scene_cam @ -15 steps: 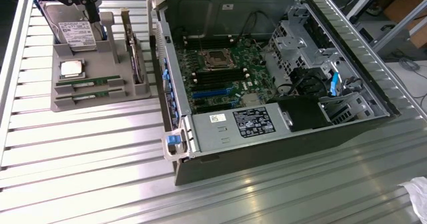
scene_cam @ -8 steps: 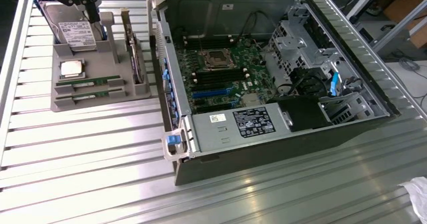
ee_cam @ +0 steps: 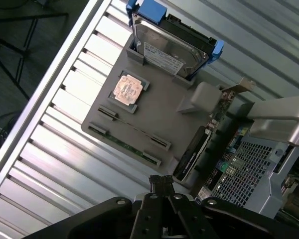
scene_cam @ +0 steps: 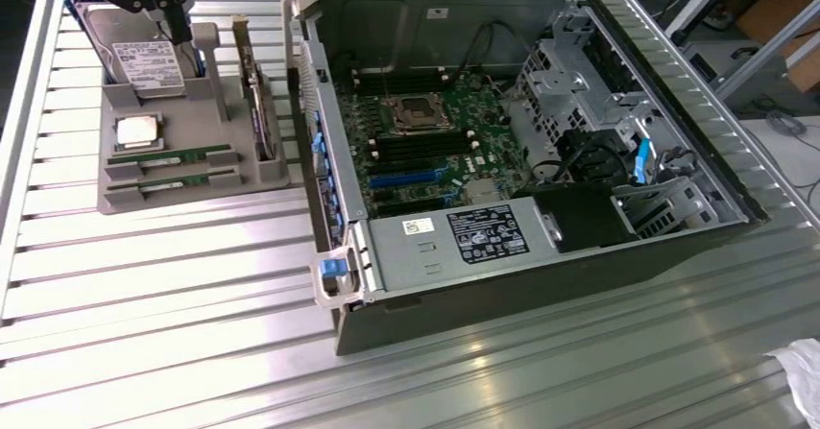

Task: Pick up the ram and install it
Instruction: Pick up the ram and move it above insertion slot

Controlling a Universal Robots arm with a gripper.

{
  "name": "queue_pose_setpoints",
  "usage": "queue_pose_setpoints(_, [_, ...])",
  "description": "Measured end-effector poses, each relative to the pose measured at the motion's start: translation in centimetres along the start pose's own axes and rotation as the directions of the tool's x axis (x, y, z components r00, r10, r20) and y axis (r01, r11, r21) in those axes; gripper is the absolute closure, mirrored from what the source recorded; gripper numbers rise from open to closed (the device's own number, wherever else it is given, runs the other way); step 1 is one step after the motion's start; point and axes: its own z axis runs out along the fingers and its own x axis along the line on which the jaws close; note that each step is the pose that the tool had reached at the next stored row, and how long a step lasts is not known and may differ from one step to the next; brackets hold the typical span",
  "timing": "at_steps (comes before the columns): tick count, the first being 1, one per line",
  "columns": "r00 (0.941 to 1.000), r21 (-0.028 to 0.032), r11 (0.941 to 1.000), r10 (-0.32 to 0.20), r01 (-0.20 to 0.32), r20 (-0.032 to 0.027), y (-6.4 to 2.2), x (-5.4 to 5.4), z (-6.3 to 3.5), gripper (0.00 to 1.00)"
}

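In the exterior view, your gripper hangs at eleven o'clock over the hard drive. Its fingers are pinched together on nothing, and the arm slants down. The ram sticks lie in the grey holder at the gripper's six o'clock. The open computer case stands at three.

In the wrist view, the gripper is closed and clear of the ram sticks. Bare slatted table borders the holder.

Table ribbed bare metal, shiny. Tray matt grey plastic. Ram green circuit board. My gripper matt black.
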Motion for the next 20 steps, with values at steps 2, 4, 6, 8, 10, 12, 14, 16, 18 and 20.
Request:
queue_pose_setpoints(2, [0.9998, -0.0003, 0.9998, -0.019, 0.019, -0.0009, 0.0, 0.0, 0.0, 0.89])
queue_pose_setpoints(4, [0.9993, -0.0005, 0.9993, -0.036, 0.036, -0.0016, 0.0, 0.0, 0.0, 0.89])
queue_pose_setpoints(6, [0.9984, -0.0009, 0.9984, -0.057, 0.057, -0.0025, 0.0, 0.0, 0.0, 0.89])
queue_pose_setpoints(8, [0.9976, -0.0011, 0.9976, -0.069, 0.069, -0.003, 0.0, 0.0, 0.0, 0.89])
queue_pose_setpoints(10, [0.997, -0.0013, 0.997, -0.078, 0.078, -0.0033, 0.0, 0.0, 0.0, 0.89])
queue_pose_setpoints(12, [0.9961, -0.0015, 0.9962, -0.088, 0.088, -0.0037, 0.0, 0.0, 0.0, 0.89])
queue_pose_setpoints(14, [0.9954, -0.0017, 0.9954, -0.096, 0.096, -0.004, 0.0, 0.0, 0.0, 0.89])
queue_pose_setpoints(16, [0.994, -0.002, 0.994, -0.109, 0.109, -0.0046, 0.0, 0.0, 0.0, 0.89])
queue_pose_setpoints(18, [0.9923, -0.0023, 0.9923, -0.124, 0.124, -0.0052, 0.0, 0.0, 0.0, 0.89])
queue_pose_setpoints(20, [0.9895, -0.0026, 0.9896, -0.144, 0.144, -0.0061, 0.0, 0.0, 0.0, 0.89])
